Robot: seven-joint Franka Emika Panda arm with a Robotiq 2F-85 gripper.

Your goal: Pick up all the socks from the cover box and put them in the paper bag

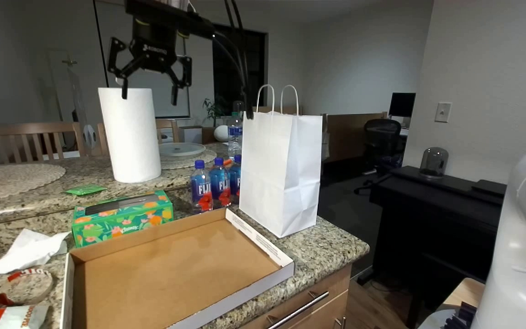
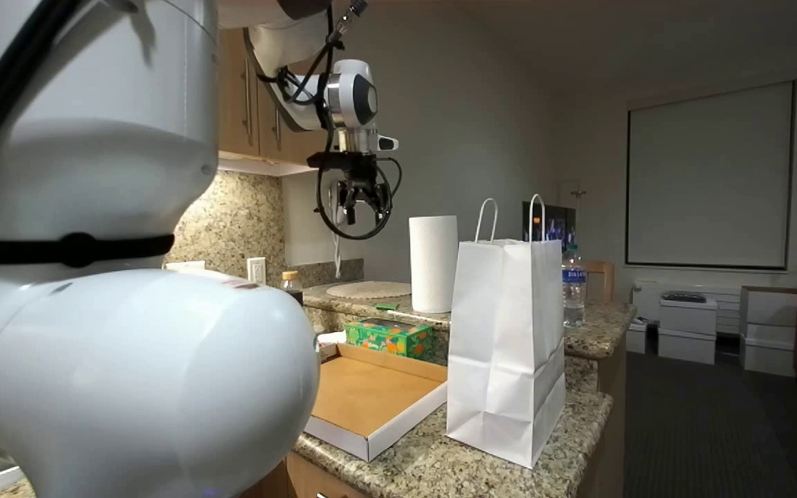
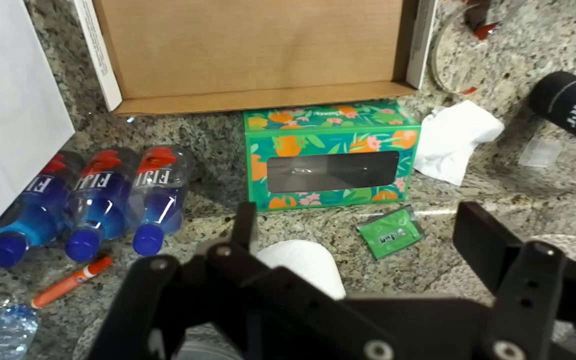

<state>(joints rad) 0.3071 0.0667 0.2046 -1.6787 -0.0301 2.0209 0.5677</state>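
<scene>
Where the socks are, we cannot tell; the inside of the paper bag (image 1: pixel 281 169) is hidden from us. We see the cover box (image 1: pixel 176 269) lying flat on the granite counter (image 1: pixel 331 242), its brown floor framed by low walls with pale edges. The bag stands upright just beside it, with its 2 white loop handles up. By the back wall of the box we find a green floral tissue box (image 1: pixel 123 219), and near the bag 3 blue-capped bottles (image 3: pixel 100 200) stand together. A crumpled white tissue (image 3: pixel 455 140) lies just beside the end of the tissue box. On the raised ledge (image 1: pixel 87 171) behind, we see an upright paper towel roll (image 1: pixel 130 137) and a green packet (image 3: pixel 392 232) lying flat. In both exterior views the gripper (image 1: pixel 149 92) hangs well above the counter, pointing down, its 2 fingers spread wide apart.
</scene>
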